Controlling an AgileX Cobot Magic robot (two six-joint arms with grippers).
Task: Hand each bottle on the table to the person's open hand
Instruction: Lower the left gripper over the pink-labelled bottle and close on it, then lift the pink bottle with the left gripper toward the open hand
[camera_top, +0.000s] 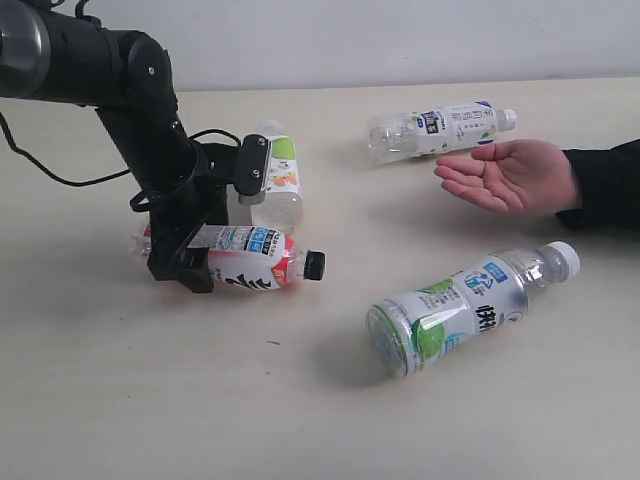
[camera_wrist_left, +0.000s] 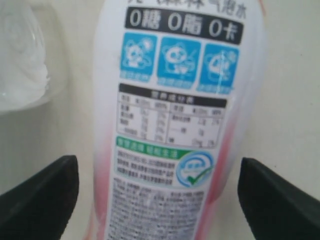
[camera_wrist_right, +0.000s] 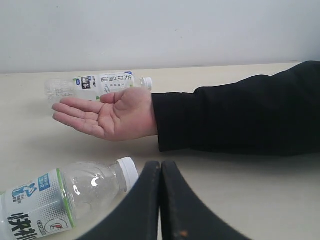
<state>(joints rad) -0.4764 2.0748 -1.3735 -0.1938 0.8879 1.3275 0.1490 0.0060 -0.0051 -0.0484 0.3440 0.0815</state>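
Note:
A pink-red labelled bottle (camera_top: 245, 258) with a black cap lies on its side on the table (camera_top: 120, 400). My left gripper (camera_top: 205, 258) straddles its middle, open, with a gap between each finger and the label. Up close the bottle (camera_wrist_left: 175, 125) fills the space between the left gripper's (camera_wrist_left: 159, 167) black fingers (camera_wrist_left: 40, 200). The person's open hand (camera_top: 510, 175) rests palm up at the right. My right gripper (camera_wrist_right: 161, 170) is shut on nothing, low over the table, facing the hand (camera_wrist_right: 110, 115).
A green-and-orange labelled bottle (camera_top: 275, 185) lies just behind the left gripper. A white-blue labelled bottle (camera_top: 440, 130) lies beyond the hand. A green-and-white bottle (camera_top: 470, 310) with a white cap lies at the front right, close to the right gripper.

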